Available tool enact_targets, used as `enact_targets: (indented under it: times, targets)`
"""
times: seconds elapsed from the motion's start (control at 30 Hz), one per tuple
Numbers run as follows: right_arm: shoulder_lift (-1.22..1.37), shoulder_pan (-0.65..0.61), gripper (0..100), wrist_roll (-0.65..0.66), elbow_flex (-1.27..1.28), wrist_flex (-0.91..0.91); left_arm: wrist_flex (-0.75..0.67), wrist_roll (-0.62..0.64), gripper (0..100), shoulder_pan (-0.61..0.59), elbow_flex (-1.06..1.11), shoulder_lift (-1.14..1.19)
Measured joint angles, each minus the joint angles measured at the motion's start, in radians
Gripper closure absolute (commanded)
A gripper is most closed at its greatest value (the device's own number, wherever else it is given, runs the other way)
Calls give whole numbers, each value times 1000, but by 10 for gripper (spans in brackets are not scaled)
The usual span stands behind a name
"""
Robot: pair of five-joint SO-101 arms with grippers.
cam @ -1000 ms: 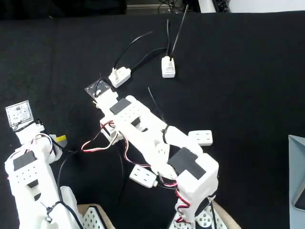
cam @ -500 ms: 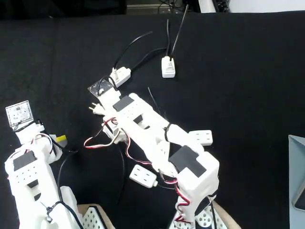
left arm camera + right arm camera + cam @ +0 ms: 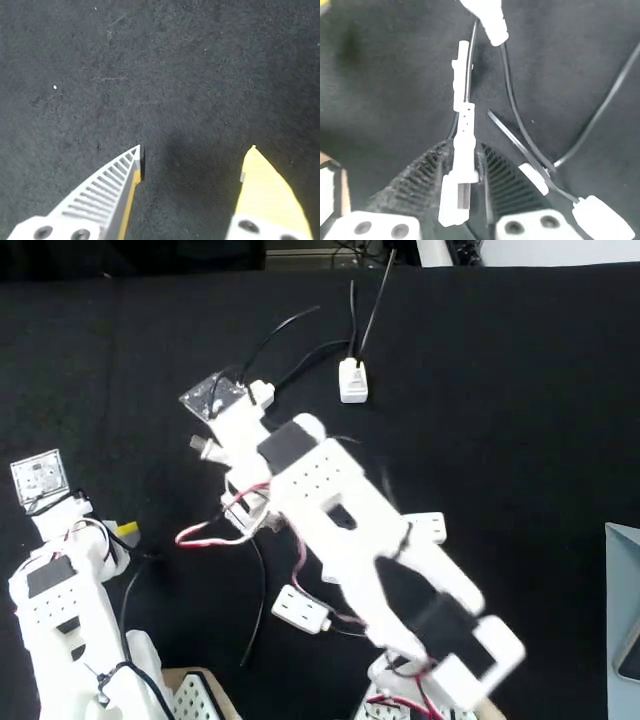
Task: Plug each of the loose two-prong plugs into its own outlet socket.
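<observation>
Two arms on black surface [image 3: 520,390]: L hand [image 3: 197,150] spread, low over the cloth; R hand [image 3: 462,147] pinches white plug [image 3: 465,165] nr centre, cord trailing; 2nd plug [image 3: 353,380] lies apart, further right; 2 outlets [image 3: 300,608] nr R arm's base.

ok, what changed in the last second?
The right gripper has closed on the nearer two-prong plug and lifted it. A second ago that plug lay free just ahead of the gripper. The arm rose behind the gripper. Unchanged: the other plug, both outlet sockets, and the left gripper, which is open.
</observation>
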Motion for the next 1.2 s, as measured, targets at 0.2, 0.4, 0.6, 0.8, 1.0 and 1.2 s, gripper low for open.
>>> enact_targets:
  times: [0.2, 0.4, 0.6, 0.8, 1.0, 1.2]
  targets:
    - [-150, 0, 987, 0, 0, 58, 28, 77, 682, 84, -68, 0]
    - [-285, 0, 987, 0, 0, 80, 189, 144, 679, 210, -238, 0]
    - [-414, -29, 987, 0, 0, 80, 269, 209, 679, 348, -374, 0]
    - [-479, -43, 987, 0, 44, 51, 270, 272, 678, 439, -425, 0]
    - [-529, -103, 987, -2, 222, -75, 270, 325, 678, 512, -446, 0]
    - [-548, -123, 987, -3, 298, -163, 272, 394, 678, 531, -502, -2]
